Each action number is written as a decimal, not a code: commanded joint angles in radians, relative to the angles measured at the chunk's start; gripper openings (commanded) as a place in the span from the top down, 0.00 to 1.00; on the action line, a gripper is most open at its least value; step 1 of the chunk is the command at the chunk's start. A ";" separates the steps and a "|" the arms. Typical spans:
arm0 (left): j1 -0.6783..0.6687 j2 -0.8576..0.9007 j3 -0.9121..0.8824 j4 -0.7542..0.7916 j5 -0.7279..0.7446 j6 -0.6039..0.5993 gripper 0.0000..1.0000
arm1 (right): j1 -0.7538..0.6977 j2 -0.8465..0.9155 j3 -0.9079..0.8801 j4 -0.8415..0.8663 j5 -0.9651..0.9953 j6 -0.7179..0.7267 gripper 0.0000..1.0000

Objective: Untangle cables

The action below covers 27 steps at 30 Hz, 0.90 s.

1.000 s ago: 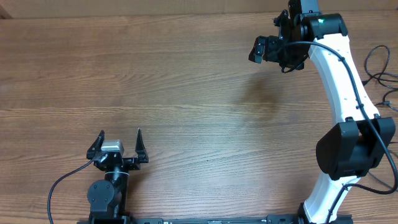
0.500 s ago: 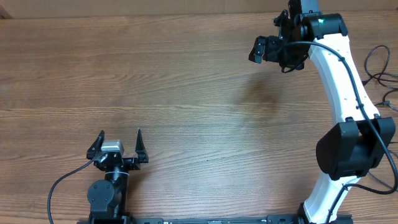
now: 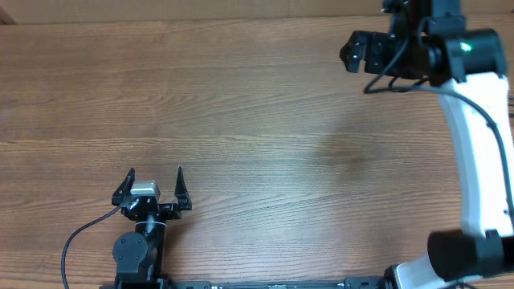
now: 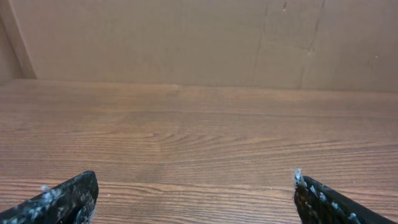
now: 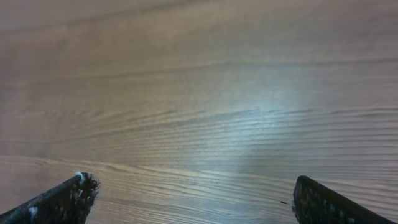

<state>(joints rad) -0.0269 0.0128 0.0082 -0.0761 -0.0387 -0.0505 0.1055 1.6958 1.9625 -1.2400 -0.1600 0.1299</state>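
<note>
The arms' cables are in view in the overhead frame. My left gripper (image 3: 155, 171) rests low near the table's front edge, left of centre, and its jaws are spread wide. In the left wrist view the left gripper (image 4: 193, 180) has only bare wood grain between its two dark fingertips (image 4: 81, 186). My right gripper (image 3: 351, 53) hangs above the far right part of the table on its white arm (image 3: 474, 120). Seen from the right wrist, the right gripper (image 5: 189, 182) is open over blurred tabletop with nothing between its fingers.
The brown wooden table (image 3: 241, 104) fills the overhead view. A pale wall (image 4: 186, 37) stands behind its far edge. The left arm's own black wire (image 3: 76, 241) loops at the front left. A thin black wire (image 3: 397, 83) hangs from the right arm's wrist.
The right arm has swung to the right and a little farther back, and its base section has shifted out toward the right edge. The left arm has not moved.
</note>
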 commanded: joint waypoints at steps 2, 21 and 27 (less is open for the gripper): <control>-0.005 -0.009 -0.003 0.001 -0.013 -0.009 0.00 | -0.003 -0.105 0.000 0.037 0.044 -0.005 0.00; -0.005 -0.008 -0.003 0.001 -0.013 -0.009 0.00 | -0.003 -0.799 -1.023 1.036 0.044 -0.005 0.00; -0.005 -0.008 -0.003 0.001 -0.013 -0.009 0.00 | -0.003 -1.009 -1.366 1.305 0.045 -0.005 0.00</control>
<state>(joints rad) -0.0265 0.0128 0.0082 -0.0757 -0.0418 -0.0509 0.1051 0.7757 0.7242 -0.0093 -0.1246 0.1295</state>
